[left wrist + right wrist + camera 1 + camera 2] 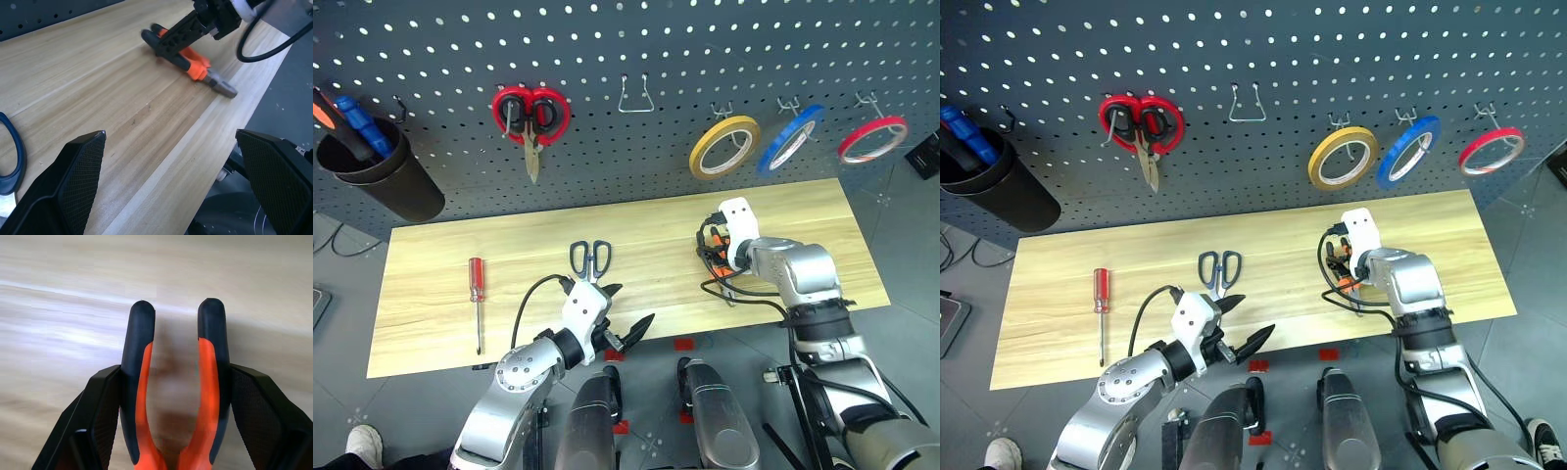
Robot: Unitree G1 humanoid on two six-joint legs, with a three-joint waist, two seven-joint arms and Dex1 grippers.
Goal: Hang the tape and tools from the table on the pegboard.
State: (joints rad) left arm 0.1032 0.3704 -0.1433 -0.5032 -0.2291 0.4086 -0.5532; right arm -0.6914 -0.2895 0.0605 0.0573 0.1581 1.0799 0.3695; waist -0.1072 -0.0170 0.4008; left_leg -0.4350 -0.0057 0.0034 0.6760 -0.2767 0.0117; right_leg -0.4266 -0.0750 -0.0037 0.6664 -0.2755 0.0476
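While the right gripper (173, 396) has its two black fingers pressed against the outer sides of the orange-and-black-handled pliers (190, 58), check the hold before you lift: in the right wrist view both handles sit between the pads, their rounded black ends poking out past the fingertips. That looks to me like a squeeze across both handles — good, since it keeps the steel nose closed — but it is also a smooth, tapering grip that could slip. Lift slowly and keep the wrist steady.

From the head camera the pliers lie toward three o'clock on the long pale wooden plank table (431, 284), just in front of the dark grey perforated pegboard (607, 117). The bare metal wire hook (635, 96) at about twelve o'clock looks the likeliest free spot; aim the two handles astride it rather than the nose.

Your left gripper (615, 315) hangs with its jaws spread wide and empty over the near edge at six o'clock, just short of the dark-blue-handled steel scissors (591, 259). The small red-handled screwdriver (477, 294) lies well apart at nine o'clock.

The thin red ring of tape (872, 139) already hangs at two o'clock, beside the blue tape roll (791, 138) and yellow tape roll (724, 147) — leave all three alone.
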